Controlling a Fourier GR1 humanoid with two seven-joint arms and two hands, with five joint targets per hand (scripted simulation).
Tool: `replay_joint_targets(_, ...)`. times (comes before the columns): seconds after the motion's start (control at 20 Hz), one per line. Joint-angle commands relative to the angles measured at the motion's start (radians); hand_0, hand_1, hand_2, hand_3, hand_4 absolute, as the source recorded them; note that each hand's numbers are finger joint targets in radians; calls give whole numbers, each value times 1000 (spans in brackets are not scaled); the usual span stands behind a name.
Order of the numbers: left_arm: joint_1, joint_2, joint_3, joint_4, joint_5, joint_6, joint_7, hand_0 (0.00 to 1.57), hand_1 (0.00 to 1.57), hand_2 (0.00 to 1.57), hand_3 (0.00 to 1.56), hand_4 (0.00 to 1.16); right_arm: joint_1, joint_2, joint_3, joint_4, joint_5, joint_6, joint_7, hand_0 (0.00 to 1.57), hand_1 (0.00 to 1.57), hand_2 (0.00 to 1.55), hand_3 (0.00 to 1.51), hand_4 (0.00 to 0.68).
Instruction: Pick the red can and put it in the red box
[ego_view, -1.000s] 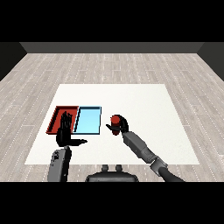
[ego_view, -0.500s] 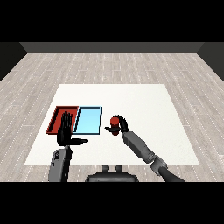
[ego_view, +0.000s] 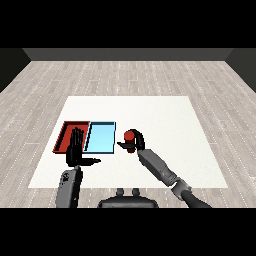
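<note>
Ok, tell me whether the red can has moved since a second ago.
Barely. The red can, held in the right hand, sits just right of the light blue tray, about where it was; any shift is too small to tell.

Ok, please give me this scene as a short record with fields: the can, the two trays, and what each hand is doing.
red can: held by the right hand, to the right of the light blue tray, not in any tray
right hand: curled round the can
left hand: fingers straight, holding nothing, in front of the red tray's near part
red tray: leftmost, nothing seen inside
light blue tray: beside the red tray, on its right, nothing seen inside
table: white
</note>
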Motion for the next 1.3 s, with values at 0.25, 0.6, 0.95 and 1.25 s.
replay_joint_targets(0.25,33,-1,-35,-26,-30,-4,11,0,0,0,0,0,73,-85,18,-395,141,-130,143,1515,1515,1460,1383,608)
replay_joint_targets(0.6,-55,-33,-114,-74,-52,17,128,0,0,0,0,0,187,-189,-22,-662,186,-82,120,1505,1505,1455,1403,643)
replay_joint_targets(0.95,-41,-35,-215,-133,-101,82,212,0,0,0,0,0,194,-161,-110,-704,295,-34,177,1449,1449,1407,1384,636)
replay_joint_targets(1.25,-128,-35,-277,-98,-142,157,313,0,0,0,0,0,236,-120,-120,-754,375,-27,200,1438,1438,1410,1381,622)
